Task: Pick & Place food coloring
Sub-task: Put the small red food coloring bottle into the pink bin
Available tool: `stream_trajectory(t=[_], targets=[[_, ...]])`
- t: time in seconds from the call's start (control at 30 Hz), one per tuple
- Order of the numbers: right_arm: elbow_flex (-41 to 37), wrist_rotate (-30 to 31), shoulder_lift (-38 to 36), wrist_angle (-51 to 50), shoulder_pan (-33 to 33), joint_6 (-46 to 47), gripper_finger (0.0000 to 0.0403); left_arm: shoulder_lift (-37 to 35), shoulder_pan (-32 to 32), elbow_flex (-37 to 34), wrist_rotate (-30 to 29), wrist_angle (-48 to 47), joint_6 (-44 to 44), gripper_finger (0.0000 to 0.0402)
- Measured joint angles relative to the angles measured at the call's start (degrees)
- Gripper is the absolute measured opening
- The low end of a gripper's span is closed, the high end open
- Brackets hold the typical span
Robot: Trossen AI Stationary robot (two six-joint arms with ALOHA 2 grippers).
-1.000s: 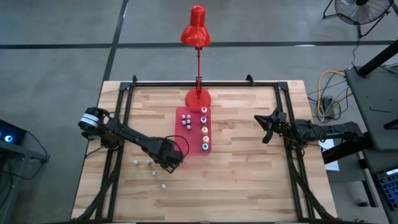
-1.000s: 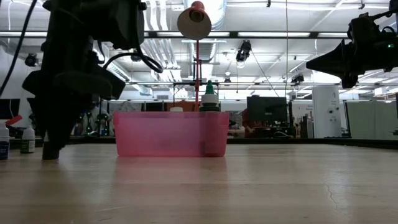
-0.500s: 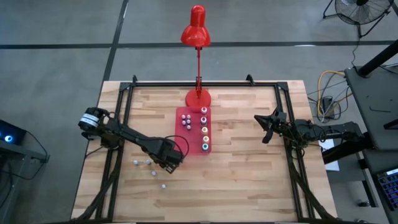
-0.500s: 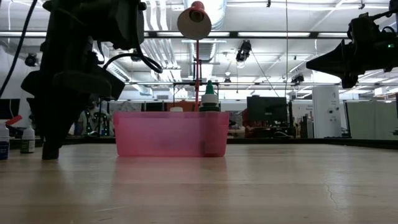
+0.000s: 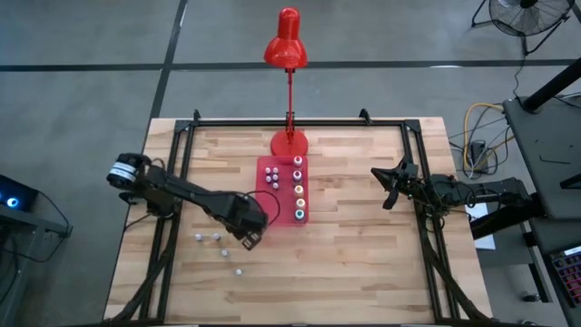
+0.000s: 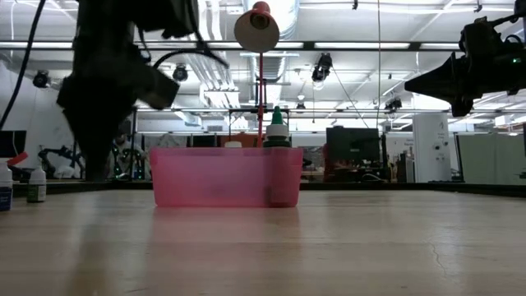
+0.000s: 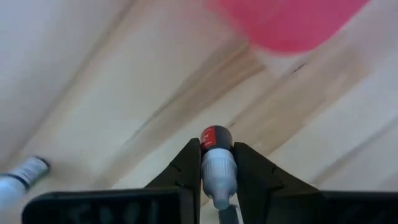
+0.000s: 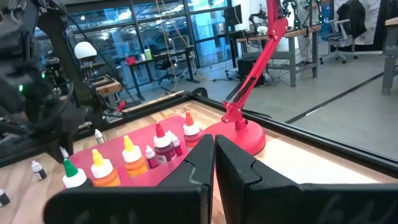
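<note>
small bottle [image 7: 216, 163] pinched between left gripper [image 7: 217, 167] fingers, seemingly lifted

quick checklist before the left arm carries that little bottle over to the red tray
1. Left gripper shut on the small bottle: ok, both fingers press its sides in the left wrist view.
2. Bottle lifted off the table: ok, it seems so; the low view shows the gripper's tip clear of the table.
3. Free space in the red tray: ok, the half nearer the left arm, in front of the small bottles, looks bare from above.
4. Right gripper out of the way: ok, shut, hanging near the right edge, apart from the tray.
5. Loose bottles clear of the path: ok, they lie on the side away from the tray.
</note>
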Motion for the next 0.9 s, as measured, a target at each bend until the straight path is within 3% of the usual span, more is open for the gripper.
stream_trajectory(t=[0.53, 0.9], targets=[[0.0, -0.02, 0.0, 0.0, -0.02, 0.0, 0.0009, -6.09, 7.31, 10.23, -1.38, -10.22, 35.87, 0.0042], [0.01, 0.0, 0.01, -0.02, -0.02, 0.0, 0.0009, 0.26, 13.87, 21.64, -4.0, -14.11, 48.15, 0.0042]])
